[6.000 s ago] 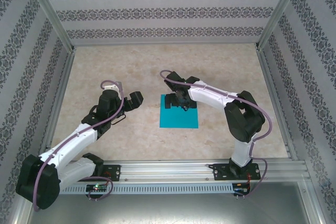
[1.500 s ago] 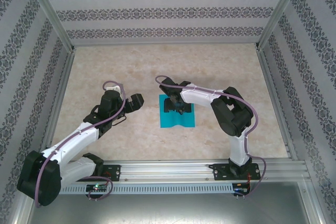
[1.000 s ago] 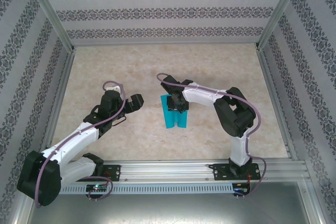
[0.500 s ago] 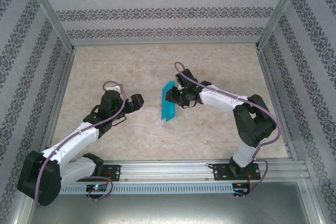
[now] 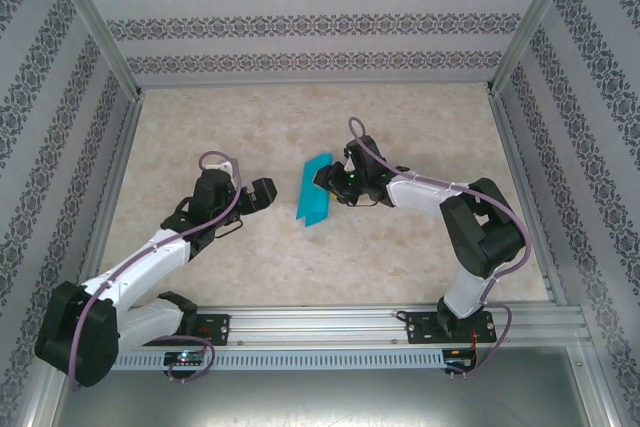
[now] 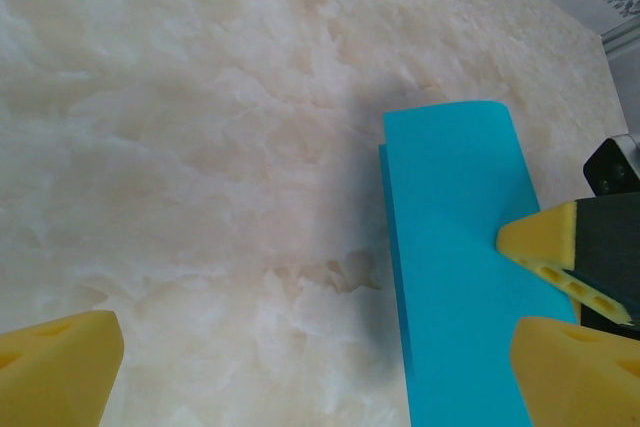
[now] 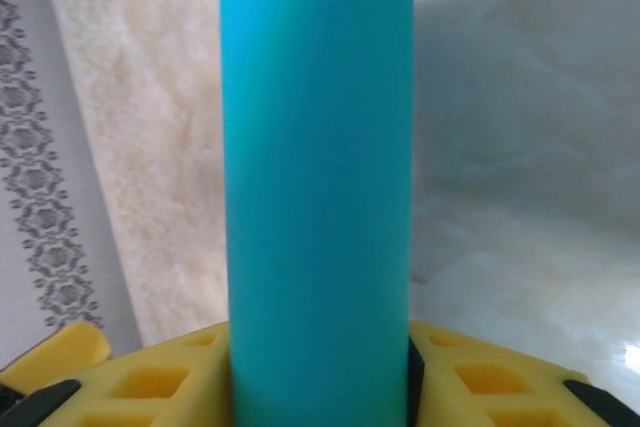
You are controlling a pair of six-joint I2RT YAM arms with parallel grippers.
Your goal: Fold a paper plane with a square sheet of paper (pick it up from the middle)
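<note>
In the overhead view, the sheet of paper (image 5: pixel 314 190) sits just left of the frame's centre. It is doubled over into a narrow teal strip running from upper right to lower left. Your right gripper (image 5: pixel 333 179) reaches it from the right and has it between its fingers at the strip's right-hand edge, near the upper end. On the right wrist camera the strip rises straight up the middle of the frame from between the 2 yellow fingers (image 7: pixel 150 382). They sit on either side of it, with the jaws part open. You cannot tell whether the strip's lower end touches the table (image 5: pixel 250 127). The left wrist camera shows a dark shadow along its left edge.

Your left gripper (image 5: pixel 256 194) sits just left of the paper and apart from it, jaws spread wide and holding nothing. On its own camera the 2 yellow fingertips (image 6: pixel 57 365) sit in the bottom corners with marbled tabletop and part of the paper between them. The paper takes the right half of that frame, with 1 yellow finger of the right gripper pressed on its right edge. Patterned walls (image 5: pixel 320 22) and metal frame posts (image 5: pixel 95 32) ring the table.
</note>
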